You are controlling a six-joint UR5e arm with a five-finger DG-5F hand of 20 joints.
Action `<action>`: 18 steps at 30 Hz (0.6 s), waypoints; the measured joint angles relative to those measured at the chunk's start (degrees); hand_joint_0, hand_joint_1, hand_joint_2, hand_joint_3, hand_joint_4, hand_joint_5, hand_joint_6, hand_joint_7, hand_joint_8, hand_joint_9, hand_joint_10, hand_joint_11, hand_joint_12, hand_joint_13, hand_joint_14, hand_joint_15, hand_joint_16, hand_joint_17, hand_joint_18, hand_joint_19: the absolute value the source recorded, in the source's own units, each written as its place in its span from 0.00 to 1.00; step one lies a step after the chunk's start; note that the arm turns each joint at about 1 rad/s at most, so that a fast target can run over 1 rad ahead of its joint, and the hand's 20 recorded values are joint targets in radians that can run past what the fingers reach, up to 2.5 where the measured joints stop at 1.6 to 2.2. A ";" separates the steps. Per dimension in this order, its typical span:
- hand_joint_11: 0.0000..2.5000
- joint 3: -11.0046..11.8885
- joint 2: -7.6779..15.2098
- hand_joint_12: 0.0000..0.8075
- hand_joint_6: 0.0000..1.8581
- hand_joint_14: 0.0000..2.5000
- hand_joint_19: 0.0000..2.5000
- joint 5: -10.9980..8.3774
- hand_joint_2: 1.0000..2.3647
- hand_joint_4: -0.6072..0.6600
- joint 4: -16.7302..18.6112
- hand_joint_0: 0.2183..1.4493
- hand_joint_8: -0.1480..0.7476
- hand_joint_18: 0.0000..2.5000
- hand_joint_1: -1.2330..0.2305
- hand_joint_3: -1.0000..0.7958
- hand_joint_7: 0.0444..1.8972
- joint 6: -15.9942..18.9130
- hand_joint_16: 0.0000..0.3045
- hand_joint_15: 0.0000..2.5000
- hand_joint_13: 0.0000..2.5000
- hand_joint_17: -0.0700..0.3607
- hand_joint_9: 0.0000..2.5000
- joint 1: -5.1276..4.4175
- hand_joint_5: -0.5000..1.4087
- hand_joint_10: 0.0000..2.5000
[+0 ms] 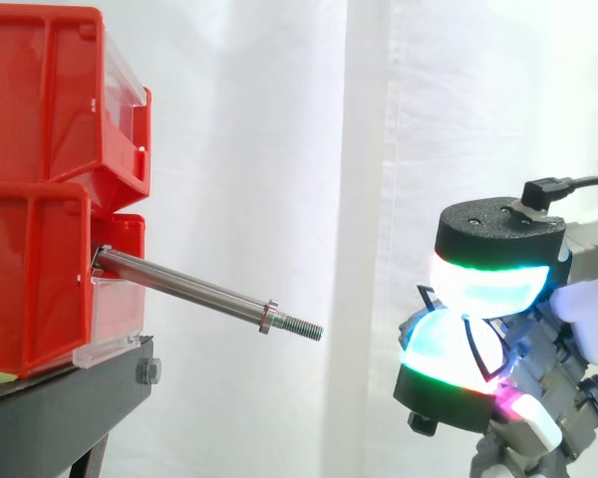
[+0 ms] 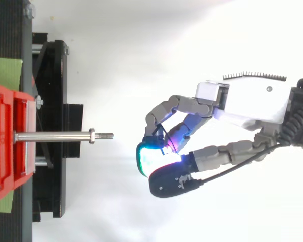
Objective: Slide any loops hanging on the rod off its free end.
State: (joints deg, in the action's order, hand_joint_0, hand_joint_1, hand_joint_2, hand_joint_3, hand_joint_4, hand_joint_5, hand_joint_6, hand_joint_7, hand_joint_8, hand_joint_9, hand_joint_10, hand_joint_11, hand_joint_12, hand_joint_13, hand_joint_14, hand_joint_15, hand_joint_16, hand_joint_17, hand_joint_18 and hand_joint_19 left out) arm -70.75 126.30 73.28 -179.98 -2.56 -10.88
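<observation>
a smooth steel rod (image 1: 189, 291) juts from the lower of two glossy red plastic bins (image 1: 40, 199) on a black metal stand (image 1: 60, 418), sloping slightly down to a hex nut (image 1: 268, 317) and a short threaded tip (image 1: 301, 327). well apart from that free end, the hand (image 2: 252, 103) has its fingers curled, with thick glowing pads (image 1: 488, 289) pressed together on a thin black loop (image 1: 476, 349), which sits off the rod.
</observation>
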 measured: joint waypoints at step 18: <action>0.14 1.75 -0.08 0.45 0.50 0.01 0.18 -0.04 0.01 0.55 -9.14 0.34 0.58 0.24 0.40 0.37 0.55 10.14 0.18 0.13 0.28 0.45 0.36 -0.90 0.17 0.01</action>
State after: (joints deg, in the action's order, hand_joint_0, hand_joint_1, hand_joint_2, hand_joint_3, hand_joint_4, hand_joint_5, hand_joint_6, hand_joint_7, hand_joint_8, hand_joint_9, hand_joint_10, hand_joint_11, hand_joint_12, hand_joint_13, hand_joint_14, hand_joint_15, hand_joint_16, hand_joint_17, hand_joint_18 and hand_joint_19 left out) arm -69.00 126.22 73.24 -189.12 7.58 -11.78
